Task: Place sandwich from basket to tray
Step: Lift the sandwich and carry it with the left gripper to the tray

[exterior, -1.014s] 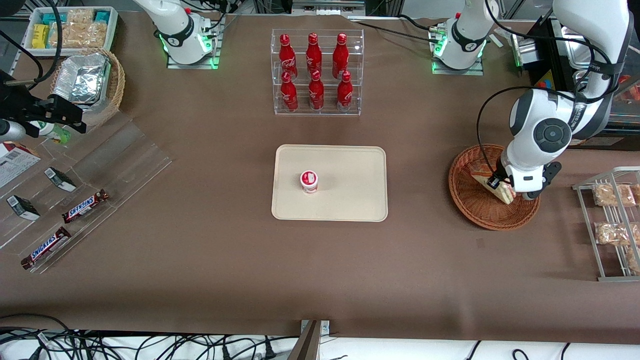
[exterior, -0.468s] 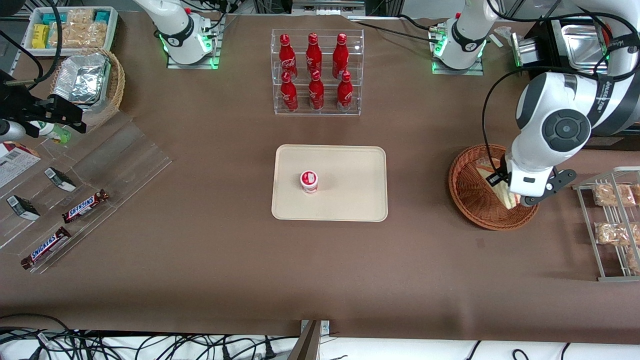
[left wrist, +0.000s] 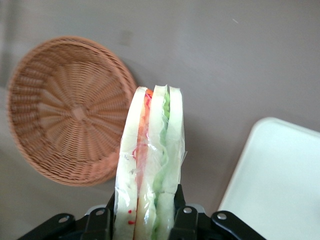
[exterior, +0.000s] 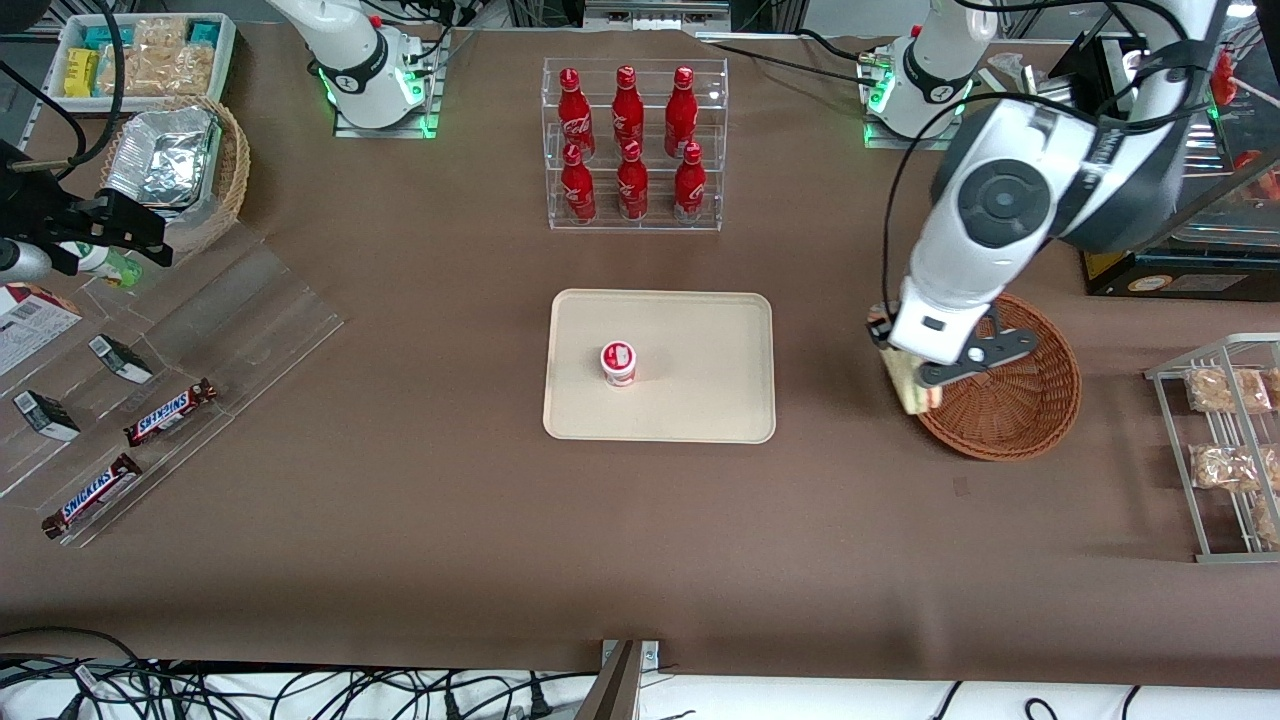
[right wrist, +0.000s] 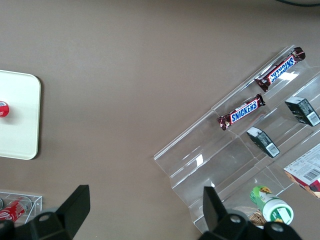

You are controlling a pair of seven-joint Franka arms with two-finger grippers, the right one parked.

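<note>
My left gripper (exterior: 908, 385) (left wrist: 145, 220) is shut on the wrapped sandwich (left wrist: 150, 160), pale bread with green and red filling, held upright and lifted clear. In the front view the sandwich (exterior: 908, 385) hangs over the rim of the reddish-brown wicker basket (exterior: 1020, 410) on the side facing the tray. The basket (left wrist: 70, 110) now holds nothing. The cream tray (exterior: 700, 330) (left wrist: 280, 185) lies on the table toward the parked arm's end from the gripper, a short gap of brown table between them.
A small red-and-white cup (exterior: 618, 362) stands on the tray. A clear rack of red bottles (exterior: 632, 145) stands farther from the front camera than the tray. A wire rack with bagged snacks (exterior: 1225, 440) sits at the working arm's end.
The gripper has lifted the sandwich out of the basket and carried it from the basket's middle to its tray-side rim. The basket is left empty.
</note>
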